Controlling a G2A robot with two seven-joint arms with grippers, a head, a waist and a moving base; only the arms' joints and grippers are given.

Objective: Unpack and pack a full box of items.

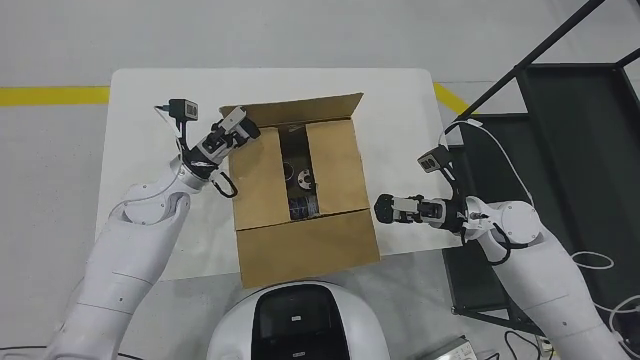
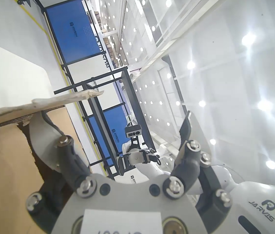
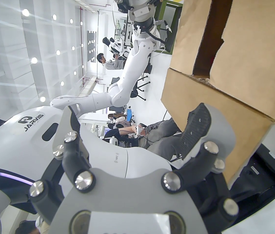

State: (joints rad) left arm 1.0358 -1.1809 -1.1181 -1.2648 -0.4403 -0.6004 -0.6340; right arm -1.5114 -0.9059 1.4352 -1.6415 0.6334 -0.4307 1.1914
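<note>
While the cardboard box (image 1: 262, 185) sits on the white bench (image 1: 150, 90), top flaps (image 1: 335, 165) part-open over dark items (image 1: 300, 185) inside, left pincer (image 1: 240, 125) at the box's far left corner, fingers apart, one against a flap edge, right pincer (image 1: 383, 207) just beside the box's right wall, fingers spread

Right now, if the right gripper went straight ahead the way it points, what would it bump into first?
Probably the cardboard box. The right gripper, open, points at the box's side from close by, with nothing between them. I can't tell if it touches yet.
</note>
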